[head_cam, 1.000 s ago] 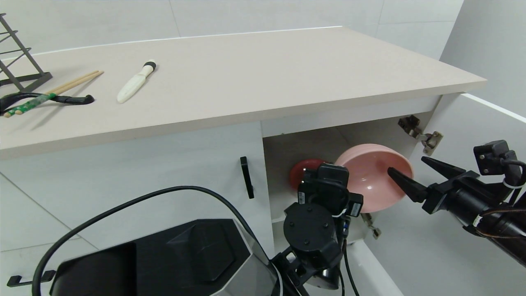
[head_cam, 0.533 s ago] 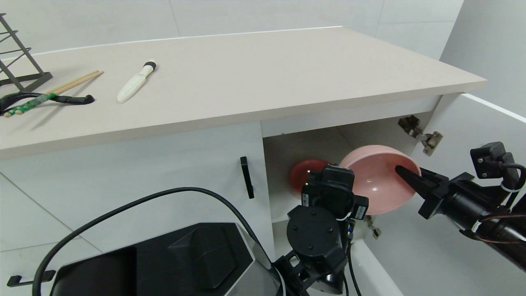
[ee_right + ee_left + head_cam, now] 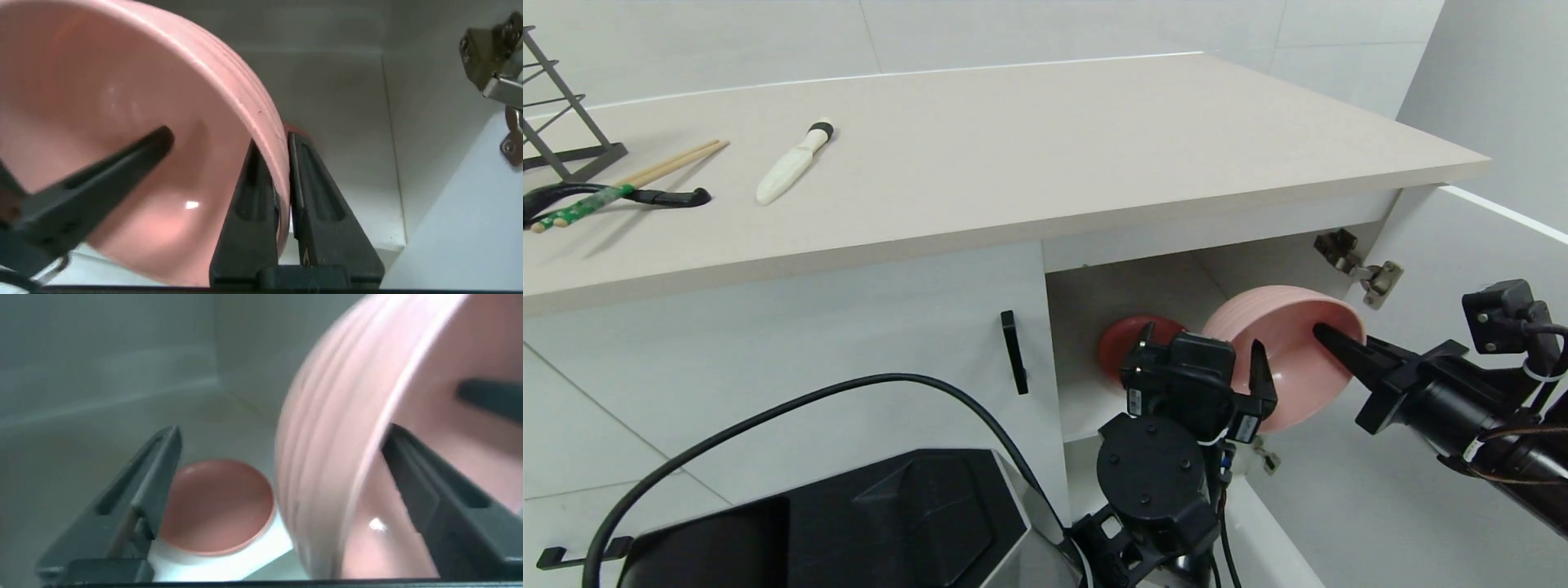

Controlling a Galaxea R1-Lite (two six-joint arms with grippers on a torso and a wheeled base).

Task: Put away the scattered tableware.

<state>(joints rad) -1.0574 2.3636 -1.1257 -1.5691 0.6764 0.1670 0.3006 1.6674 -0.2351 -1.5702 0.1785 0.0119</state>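
Head view: the pink bowl (image 3: pixel 1282 351) is tilted on edge in the open cabinet (image 3: pixel 1127 286) below the table (image 3: pixel 1013 147), with the right end effector (image 3: pixel 1339 343) clamped on its rim. The left end effector (image 3: pixel 1202 351) sits just beside the bowl, fingers apart, and a red bowl (image 3: pixel 1123 343) stands behind it. Chopsticks (image 3: pixel 645 175) and a white utensil (image 3: pixel 792 163) lie on the table. Small labels (image 3: pixel 1241 425) on the left wrist are too small to read. Left wrist view: the pink bowl's rim passes between the spread fingers (image 3: pixel 139 498). Right wrist view: both fingers (image 3: pixel 253 212) pinch the rim.
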